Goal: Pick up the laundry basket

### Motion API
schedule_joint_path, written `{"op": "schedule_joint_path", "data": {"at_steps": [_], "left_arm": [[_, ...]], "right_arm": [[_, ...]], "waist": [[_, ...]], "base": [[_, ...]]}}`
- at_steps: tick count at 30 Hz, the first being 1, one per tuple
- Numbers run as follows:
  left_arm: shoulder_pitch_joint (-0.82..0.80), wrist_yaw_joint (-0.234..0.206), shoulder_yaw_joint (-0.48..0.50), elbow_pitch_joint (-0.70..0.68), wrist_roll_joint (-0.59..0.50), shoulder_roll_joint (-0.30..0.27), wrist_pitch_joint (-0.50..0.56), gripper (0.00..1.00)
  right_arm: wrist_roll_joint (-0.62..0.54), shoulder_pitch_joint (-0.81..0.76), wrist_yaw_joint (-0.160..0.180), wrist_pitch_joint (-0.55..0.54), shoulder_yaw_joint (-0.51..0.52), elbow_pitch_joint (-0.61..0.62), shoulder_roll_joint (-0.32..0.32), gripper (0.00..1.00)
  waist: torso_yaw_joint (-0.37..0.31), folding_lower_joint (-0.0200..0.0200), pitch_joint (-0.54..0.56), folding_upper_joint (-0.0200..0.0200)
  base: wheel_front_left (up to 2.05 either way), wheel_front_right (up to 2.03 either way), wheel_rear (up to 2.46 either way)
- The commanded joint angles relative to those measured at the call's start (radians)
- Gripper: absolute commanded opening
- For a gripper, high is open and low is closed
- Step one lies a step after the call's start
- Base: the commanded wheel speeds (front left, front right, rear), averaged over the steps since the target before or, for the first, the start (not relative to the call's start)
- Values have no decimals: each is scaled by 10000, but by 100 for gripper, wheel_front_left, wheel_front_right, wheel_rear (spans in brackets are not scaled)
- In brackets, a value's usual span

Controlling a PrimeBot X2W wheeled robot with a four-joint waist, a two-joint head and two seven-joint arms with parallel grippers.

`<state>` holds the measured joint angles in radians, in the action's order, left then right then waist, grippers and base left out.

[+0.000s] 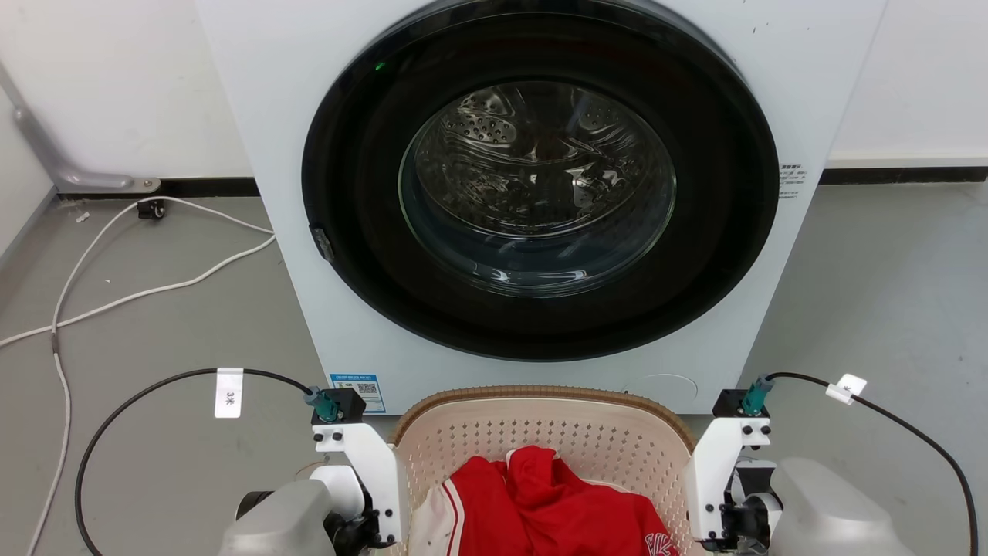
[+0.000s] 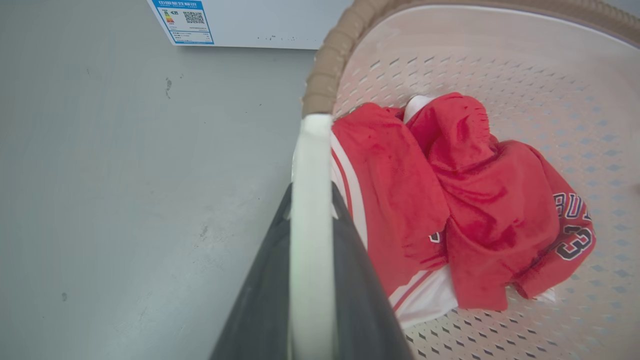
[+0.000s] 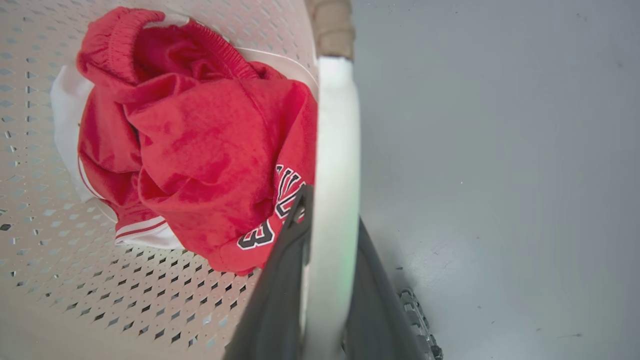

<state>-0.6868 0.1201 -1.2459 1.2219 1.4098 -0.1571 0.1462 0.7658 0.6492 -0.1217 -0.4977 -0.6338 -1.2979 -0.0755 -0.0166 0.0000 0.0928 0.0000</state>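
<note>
The laundry basket (image 1: 540,395) is cream-white and perforated, with a brown woven-look rim, and sits low in the head view in front of the washer. A red and white jersey (image 1: 532,494) lies inside it. In the left wrist view my left gripper (image 2: 311,192) is shut on the basket's white side handle (image 2: 311,145), one dark finger on each side. My right gripper (image 3: 332,210) is likewise shut on the opposite white handle (image 3: 337,125). The basket rim (image 2: 325,75) and its wall (image 3: 100,280) fill much of the wrist views. Whether the basket touches the floor cannot be told.
A white front-loading washer (image 1: 255,93) with a round dark door (image 1: 540,177), closed, stands directly behind the basket. White cables (image 1: 154,289) trail over the grey floor (image 1: 888,309) at the left. A wall runs behind the washer.
</note>
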Motion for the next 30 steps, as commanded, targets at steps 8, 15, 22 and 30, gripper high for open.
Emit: {"op": "schedule_joint_path", "data": {"at_steps": [8,15,22,30], "left_arm": [[-109,194,-31,-246,55,450,-103,0],[-141,193,-50,-221,60,460,-88,0],[-145,195,-73,-223,65,460,-124,0],[-123,193,-94,-256,70,434,-164,0]], "right_arm": [[-144,-109,-167,-56,151,185,461,0],[-193,-101,-167,-39,224,184,460,0],[-240,-99,-167,-4,294,184,459,0],[-200,-105,-167,32,282,184,460,0]], "waist": [[0,0,14,0],[1,0,10,0],[17,0,-8,0],[30,0,-15,0]], "base": [[0,0,0],[0,0,0],[0,0,0],[0,0,0]]}}
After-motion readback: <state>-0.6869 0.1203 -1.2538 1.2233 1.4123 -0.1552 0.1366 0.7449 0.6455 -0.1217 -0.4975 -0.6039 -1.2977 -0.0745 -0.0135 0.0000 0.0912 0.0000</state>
